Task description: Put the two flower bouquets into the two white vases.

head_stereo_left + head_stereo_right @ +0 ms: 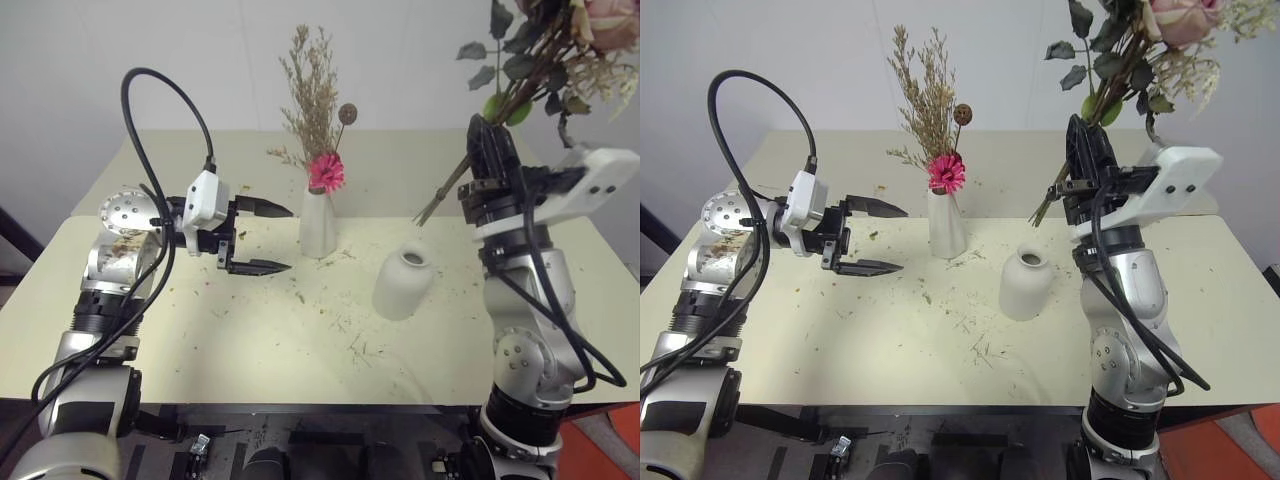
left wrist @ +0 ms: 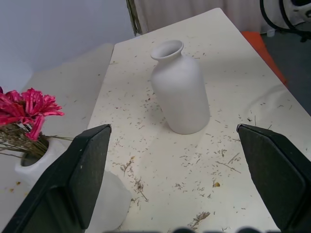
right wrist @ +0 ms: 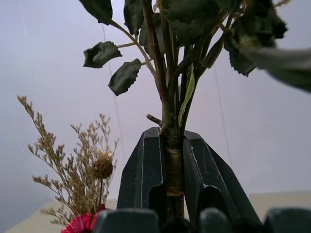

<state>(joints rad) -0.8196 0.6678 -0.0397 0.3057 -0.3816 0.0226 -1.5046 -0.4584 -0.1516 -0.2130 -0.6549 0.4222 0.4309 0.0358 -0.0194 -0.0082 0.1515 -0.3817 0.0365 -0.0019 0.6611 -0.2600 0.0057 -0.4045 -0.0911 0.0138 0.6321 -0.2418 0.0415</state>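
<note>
The tall slim white vase stands mid-table and holds the daisy bouquet, a bright pink daisy with tan dried grass and a brown seed head. Just right of it, nearer me, stands the short rounded white vase, with nothing in it. My left gripper hovers open to the left of the tall vase, pointing toward it, with nothing between its fingers. My right gripper is shut on the stems of the rose bouquet, held high above the table's right side. The stem ends hang above and beside the round vase.
The cream table is strewn with dried plant bits. A second tabletop adjoins it at the back, against a white wall. An orange object sits on the floor at the right.
</note>
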